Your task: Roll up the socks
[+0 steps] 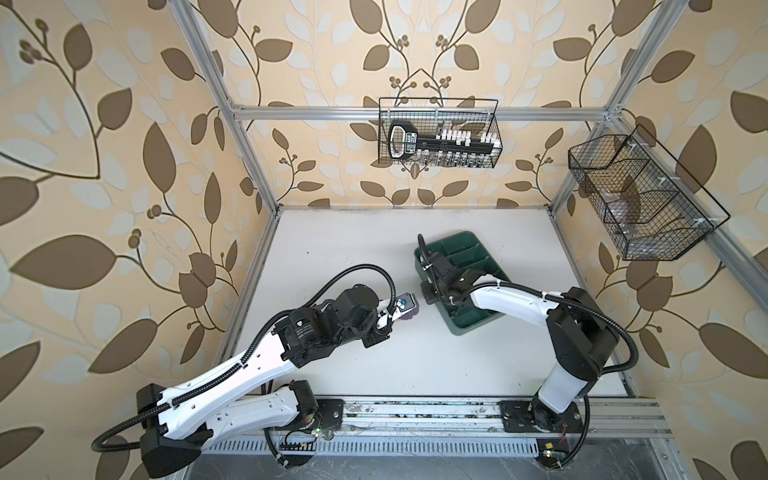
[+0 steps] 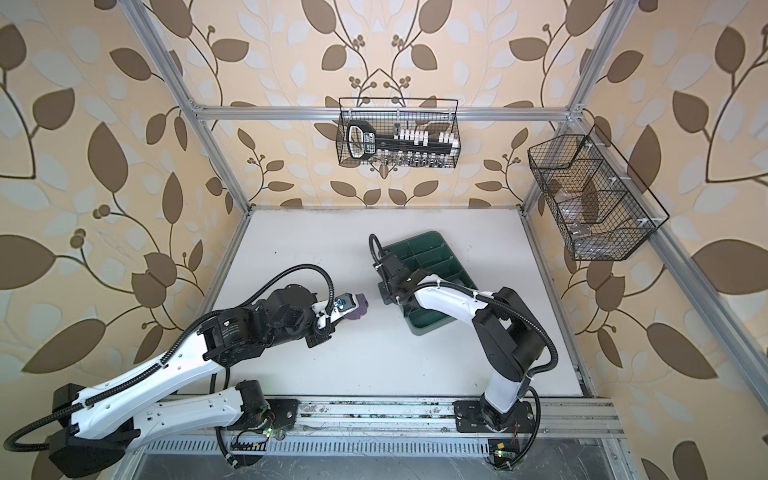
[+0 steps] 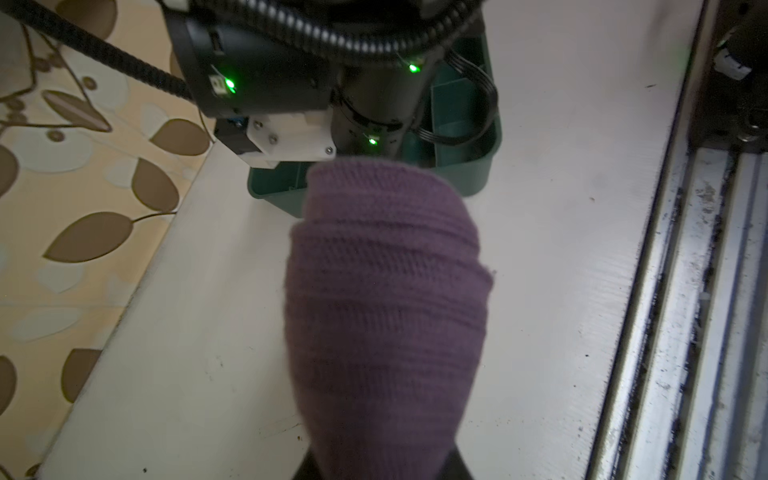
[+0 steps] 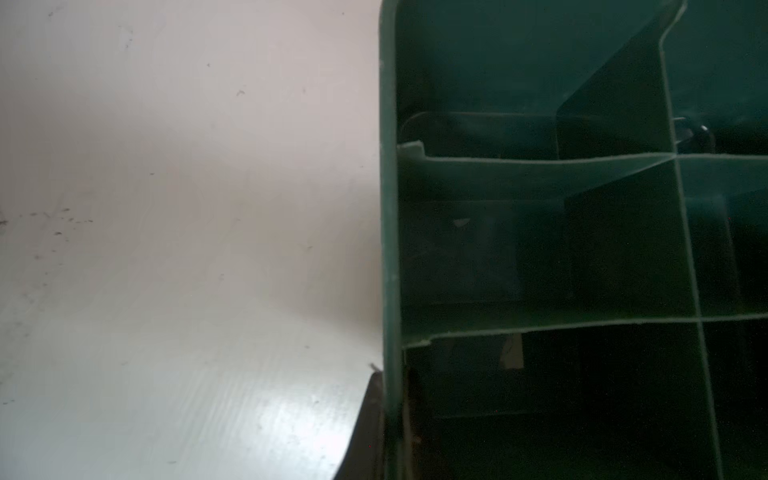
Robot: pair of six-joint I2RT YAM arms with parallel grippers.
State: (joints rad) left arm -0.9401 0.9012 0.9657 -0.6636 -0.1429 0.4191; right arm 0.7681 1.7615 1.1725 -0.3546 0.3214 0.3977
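Grip: purple sock point(image 3: 386, 291), rolled, clamped in left hand point(image 1: 114, 308), long axis aimed at tray point(image 1: 482, 329) close ahead; right hand point(image 1: 427, 292) judged closed on tray's near wall.

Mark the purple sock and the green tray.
purple sock point(image 3: 386, 299): left wrist view, middle of the knit fabric.
green tray point(image 4: 390, 208): right wrist view, on its outer rim wall.
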